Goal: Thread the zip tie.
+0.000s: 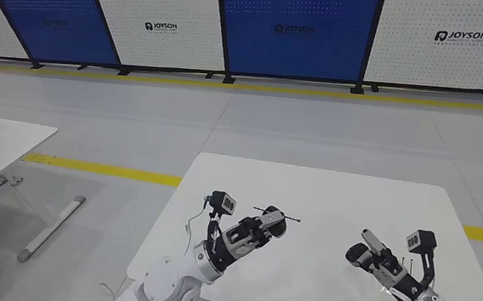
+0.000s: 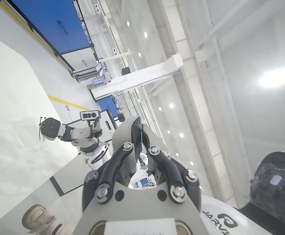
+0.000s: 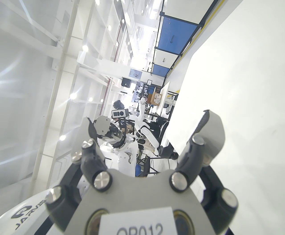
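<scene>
My left pincer (image 2: 139, 124) hangs over the near left part of the white table (image 1: 332, 187), its fingers pressed together on the thin black zip tie (image 1: 292, 218), which sticks out on both sides. Well to the right, my right pincer (image 3: 148, 119) hovers with its fingers spread wide apart.

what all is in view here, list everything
thin black plastic zip tie: one, black, gripped crosswise above the table
white rectangular table: one, white, under both arms
second white table: one, white, at the top view's left edge
perforated partition panels: several, blue and white, along the far side
yellow floor lines: two, yellow, one along the foot of the panels, one nearer the table
left end effector: one, shut on the zip tie
right end effector: one, open
</scene>
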`<state>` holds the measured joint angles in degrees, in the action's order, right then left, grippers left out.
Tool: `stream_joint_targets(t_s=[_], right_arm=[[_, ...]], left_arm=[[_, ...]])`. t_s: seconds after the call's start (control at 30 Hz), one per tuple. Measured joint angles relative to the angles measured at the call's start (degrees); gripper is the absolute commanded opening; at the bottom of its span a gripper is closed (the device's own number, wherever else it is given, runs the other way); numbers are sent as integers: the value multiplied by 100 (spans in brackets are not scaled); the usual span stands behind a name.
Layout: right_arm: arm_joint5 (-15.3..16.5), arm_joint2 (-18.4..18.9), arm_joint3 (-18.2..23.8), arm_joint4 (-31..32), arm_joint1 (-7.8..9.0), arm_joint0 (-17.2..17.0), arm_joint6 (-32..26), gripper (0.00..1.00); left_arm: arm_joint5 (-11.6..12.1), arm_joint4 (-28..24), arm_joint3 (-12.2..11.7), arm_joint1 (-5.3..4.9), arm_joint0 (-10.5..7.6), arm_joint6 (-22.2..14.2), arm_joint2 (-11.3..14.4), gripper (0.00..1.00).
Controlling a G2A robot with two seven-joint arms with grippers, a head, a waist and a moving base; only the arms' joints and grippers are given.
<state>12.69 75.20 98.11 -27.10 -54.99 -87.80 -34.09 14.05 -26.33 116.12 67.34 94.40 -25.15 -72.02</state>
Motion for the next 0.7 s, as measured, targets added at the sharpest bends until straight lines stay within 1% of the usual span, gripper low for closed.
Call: stream_joint_targets(t_s=[0.1,0.2,0.27,0.3,0.33,0.4,0.43,0.53,0.63,0.7], right_arm=[[0,0,0,0,0,0,0,100],[0,0,0,0,0,0,0,100],[0,0,0,0,0,0,0,100],[0,0,0,0,0,0,0,100],[0,0,0,0,0,0,0,100],[0,0,0,0,0,0,0,100],[0,0,0,0,0,0,0,100],[0,0,0,0,0,0,0,100],[0,0,0,0,0,0,0,100],[0,0,0,0,0,0,0,100]], left_arm=[[-27,43,-21,1,-12,44,5,0],[-246,594,-165,9,-113,338,131,0],[-513,1014,-340,12,-196,444,275,0],[-631,1154,-415,14,-238,484,330,0],[-796,1289,-536,19,-296,522,402,0],[-1018,1473,-741,26,-407,577,495,0],[-1140,1606,-880,32,-472,625,563,0],[-1361,1901,-1201,50,-578,788,734,0],[-1395,1926,-1457,78,-674,979,838,0],[-1352,1886,-1517,89,-690,1021,884,0]])
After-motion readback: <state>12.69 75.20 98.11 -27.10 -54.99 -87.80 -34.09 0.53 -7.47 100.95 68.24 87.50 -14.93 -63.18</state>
